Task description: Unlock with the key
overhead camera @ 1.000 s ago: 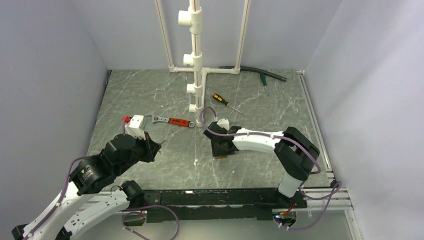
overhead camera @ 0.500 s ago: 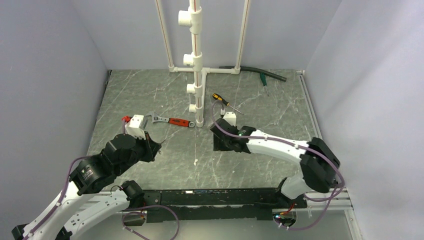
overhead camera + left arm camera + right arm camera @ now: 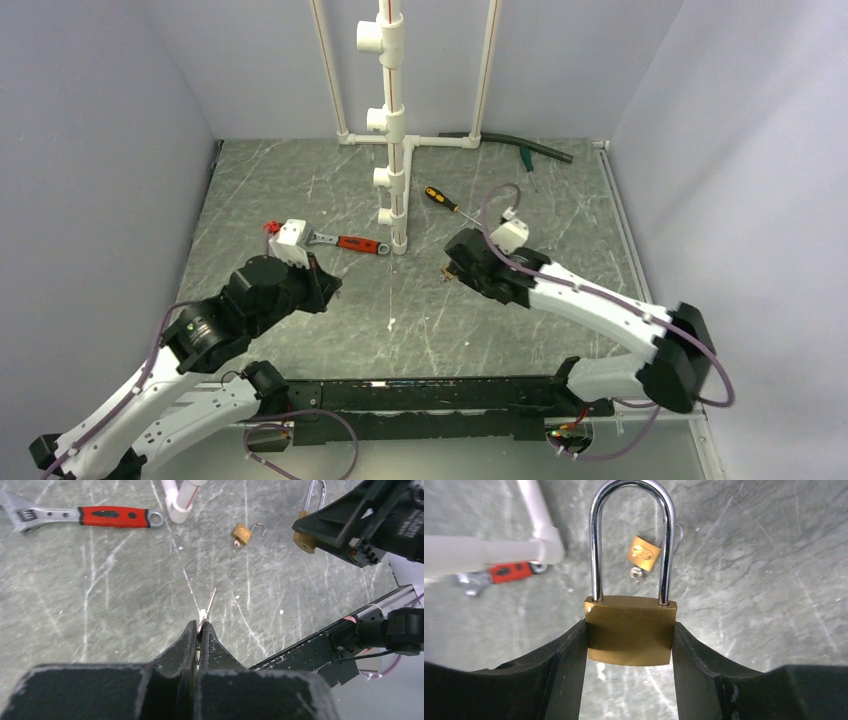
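My left gripper (image 3: 199,627) is shut on the key (image 3: 210,601), a thin silver blade sticking out past the fingertips above the table. In the top view the left gripper (image 3: 325,285) is left of centre. My right gripper (image 3: 629,642) is shut on the body of the larger brass padlock (image 3: 630,625), held off the table with its long silver shackle (image 3: 632,490) closed and pointing away. The left wrist view shows this padlock (image 3: 305,536) at the upper right, apart from the key. In the top view the right gripper (image 3: 455,262) is right of centre.
A small brass padlock (image 3: 241,532) with an open shackle lies on the table; it also shows in the right wrist view (image 3: 644,553). A red-handled wrench (image 3: 350,242), a white pipe stand (image 3: 395,120), a black-and-orange screwdriver (image 3: 445,202) and a black hose (image 3: 520,146) lie farther back.
My right arm has lifted the larger padlock off the table and swung it back and to the right. My left arm has moved right with the key.
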Robot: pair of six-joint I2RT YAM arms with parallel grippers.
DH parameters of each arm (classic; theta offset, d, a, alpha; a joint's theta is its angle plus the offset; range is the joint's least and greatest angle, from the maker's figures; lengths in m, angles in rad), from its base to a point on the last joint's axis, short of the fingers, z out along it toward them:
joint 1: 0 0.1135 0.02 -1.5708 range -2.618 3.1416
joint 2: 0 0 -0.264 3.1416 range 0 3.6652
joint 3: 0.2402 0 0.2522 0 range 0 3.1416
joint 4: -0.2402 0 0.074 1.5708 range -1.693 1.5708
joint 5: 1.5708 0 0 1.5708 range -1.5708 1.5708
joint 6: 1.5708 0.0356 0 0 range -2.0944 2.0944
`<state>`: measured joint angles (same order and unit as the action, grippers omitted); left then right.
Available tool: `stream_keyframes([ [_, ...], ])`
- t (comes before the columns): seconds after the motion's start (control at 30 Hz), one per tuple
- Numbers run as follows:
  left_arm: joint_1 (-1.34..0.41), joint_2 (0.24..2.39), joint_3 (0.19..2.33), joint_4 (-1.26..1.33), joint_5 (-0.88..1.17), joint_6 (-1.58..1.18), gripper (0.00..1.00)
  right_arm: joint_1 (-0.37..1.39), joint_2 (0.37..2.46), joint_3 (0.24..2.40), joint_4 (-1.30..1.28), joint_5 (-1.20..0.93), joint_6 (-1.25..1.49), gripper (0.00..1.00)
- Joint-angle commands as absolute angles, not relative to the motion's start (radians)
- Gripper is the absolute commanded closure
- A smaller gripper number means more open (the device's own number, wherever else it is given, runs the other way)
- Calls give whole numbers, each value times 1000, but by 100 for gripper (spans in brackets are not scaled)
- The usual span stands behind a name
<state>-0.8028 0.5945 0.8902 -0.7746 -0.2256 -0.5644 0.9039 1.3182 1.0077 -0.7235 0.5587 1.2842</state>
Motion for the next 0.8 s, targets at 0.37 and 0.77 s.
stream_keyframes([
  [0.37, -808, 841, 804, -220, 47, -558, 100, 902, 880, 782, -391, 675, 1577, 100],
  [0.77, -810, 1002, 815, -25, 172, -588, 100, 904, 926, 846, -369, 641, 1534, 100],
])
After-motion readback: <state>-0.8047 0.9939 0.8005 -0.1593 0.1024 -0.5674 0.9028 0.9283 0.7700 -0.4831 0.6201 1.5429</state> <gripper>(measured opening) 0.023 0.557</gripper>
